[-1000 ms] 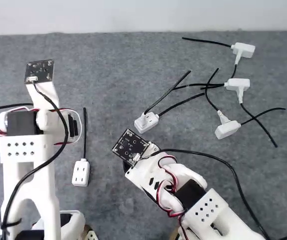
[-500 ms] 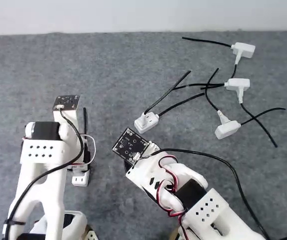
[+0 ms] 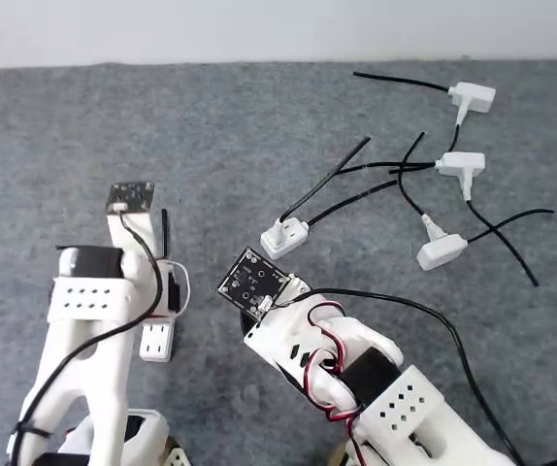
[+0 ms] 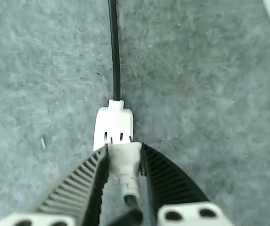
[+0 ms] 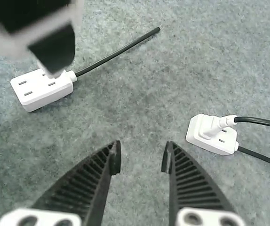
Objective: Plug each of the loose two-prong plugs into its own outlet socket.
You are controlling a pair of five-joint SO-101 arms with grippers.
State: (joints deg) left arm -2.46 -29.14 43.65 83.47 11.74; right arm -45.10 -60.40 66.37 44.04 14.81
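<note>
A white two-prong plug (image 4: 124, 162) is pinched in the left gripper (image 4: 123, 149). Its prongs are held over the cord end of a white outlet socket (image 4: 114, 120), which lies flat on the grey worktop (image 4: 210, 94) with a black cord (image 4: 114, 47) leading away. Whether the prongs have entered cannot be told. The right gripper (image 5: 142, 157) is spread above the worktop, between this socket and a second socket (image 5: 213, 136) with a plug seated in it.
</note>
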